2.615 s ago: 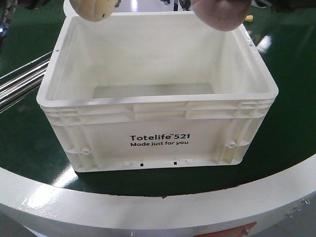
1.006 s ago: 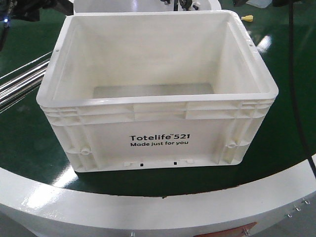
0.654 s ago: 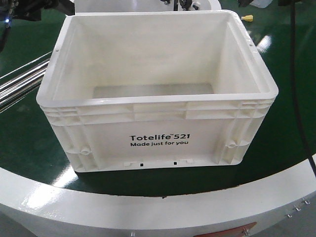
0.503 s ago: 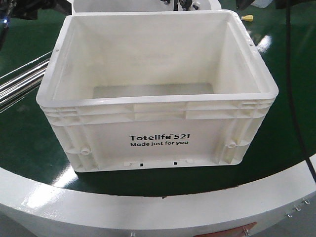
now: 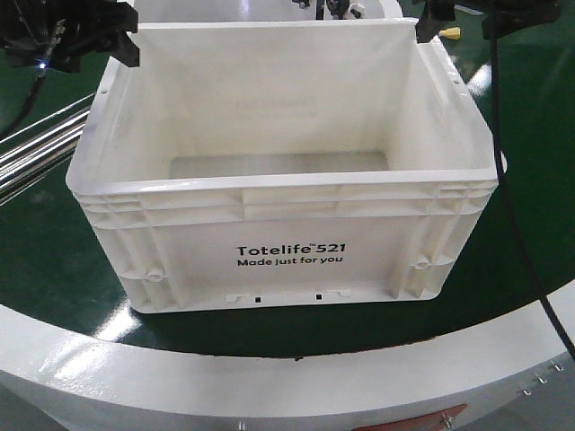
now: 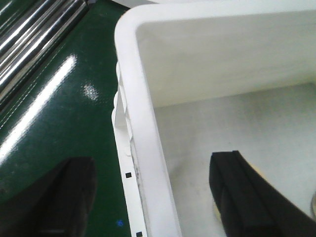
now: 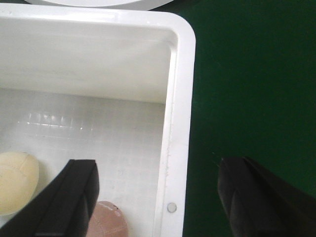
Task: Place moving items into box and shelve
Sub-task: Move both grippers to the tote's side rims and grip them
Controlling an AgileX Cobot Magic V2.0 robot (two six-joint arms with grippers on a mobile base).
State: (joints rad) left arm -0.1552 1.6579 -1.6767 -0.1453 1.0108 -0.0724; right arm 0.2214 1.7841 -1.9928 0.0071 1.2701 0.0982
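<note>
Crate, white rectangular plastic with a ribbed rim and black "Totelife 521" print (image 5: 287,224), sits on the glossy green tabletop (image 5: 54,260). Both loads are in it: the pale cream round soft ball (image 7: 15,182) and the pinkish-brown round soft ball (image 7: 109,220) lie on the crate floor, the pinkish-brown one nearer its right wall. My read is that the step in hand is the pickup for shelving.

Left gripper (image 6: 150,173): fingers spread and straddling the crate's left wall, one inside and one outside. Right gripper (image 7: 158,170): same on the crate's right wall, spread, holding nothing. I can't tell whether any pad is touching.

To do it well:
- Both grippers sit toward the crate's far corners, so a mid-wall hold should balance better.
- Match depth under the rim and close together.
- The right gripper's inner finger is just beside the pinkish-brown ball, so don't pinch it.
- Lift slow and level, or the balls will likely roll.
</note>
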